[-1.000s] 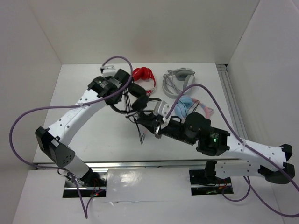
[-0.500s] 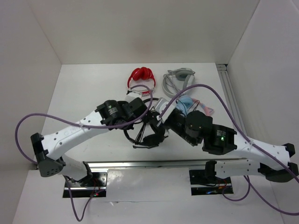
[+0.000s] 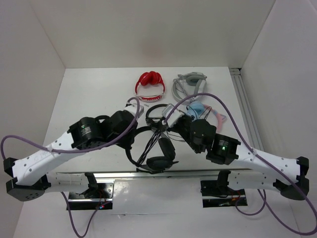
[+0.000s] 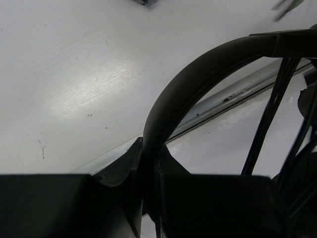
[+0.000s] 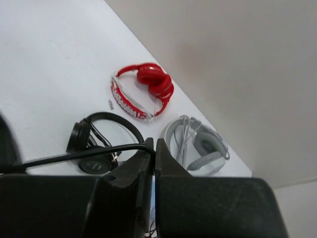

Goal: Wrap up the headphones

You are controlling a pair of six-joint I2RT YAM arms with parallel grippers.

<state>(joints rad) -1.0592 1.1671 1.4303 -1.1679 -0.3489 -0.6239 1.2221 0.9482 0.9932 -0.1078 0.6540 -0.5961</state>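
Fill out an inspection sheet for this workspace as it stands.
Surface: white table, few dark specks.
Job's things: headphones near front edge, between the arms.
Clutter: red pair, grey pair, small black pair, blue-and-pink pair at right.
Hands: left hand shut on headphones' band; right hand shut on cable.
Cables: thin black cable runs into right hand; purple arm leads loop above.
Surroundings: white walls; metal rail at front.

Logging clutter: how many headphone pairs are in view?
5: red pair and grey pair at the back, small black pair mid-table, blue-and-pink pair at the right, large black headset in front.
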